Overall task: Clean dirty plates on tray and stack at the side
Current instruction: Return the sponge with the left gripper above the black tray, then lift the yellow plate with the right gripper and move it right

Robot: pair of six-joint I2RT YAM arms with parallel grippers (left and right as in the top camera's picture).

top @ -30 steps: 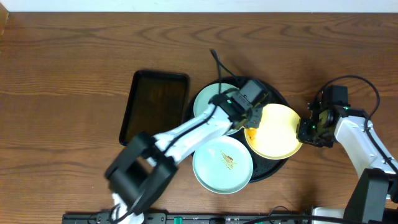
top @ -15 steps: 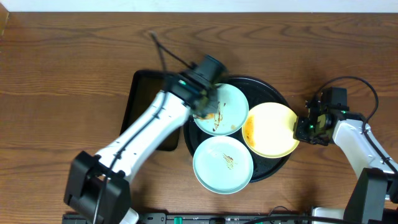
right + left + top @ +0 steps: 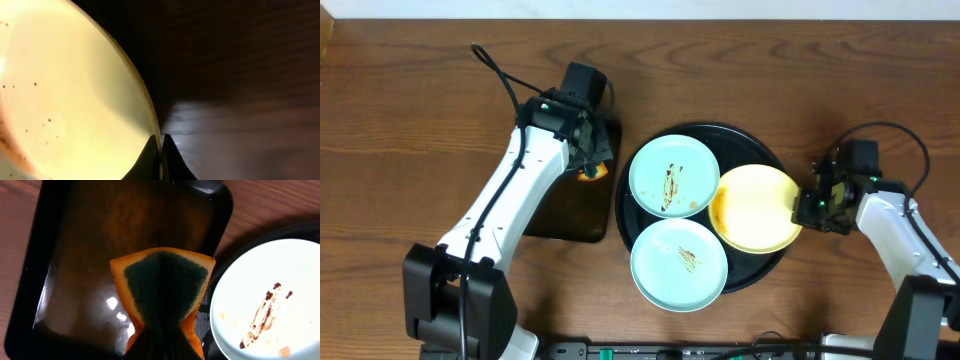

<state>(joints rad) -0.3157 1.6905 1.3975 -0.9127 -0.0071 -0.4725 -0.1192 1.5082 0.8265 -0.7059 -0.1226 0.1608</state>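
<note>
nearest, the front mint plate [image 3: 678, 265] lies on the black tray [image 3: 760, 270], its brown smear untouched. beside it the right claw [image 3: 810, 208] is pinched on the rim of the yellow plate [image 3: 755, 210], whose orange streak is still there. farther back sits the smeared rear mint plate [image 3: 672, 178]. the left claw [image 3: 588, 160] has swung away, clamping the sponge [image 3: 162, 282] over the small rectangular tray [image 3: 65, 280]. the yellow one looks ready for the bare worktop [image 3: 420, 100].

You've got white-shelled links with black joints: left arm [image 3: 510, 215] upper left, right arm [image 3: 905, 235] at the right edge. A black cable [image 3: 492, 68] loops off each wrist. Left pincer [image 3: 588, 165] and right pincer [image 3: 805, 208] are black, a green LED beside each.
</note>
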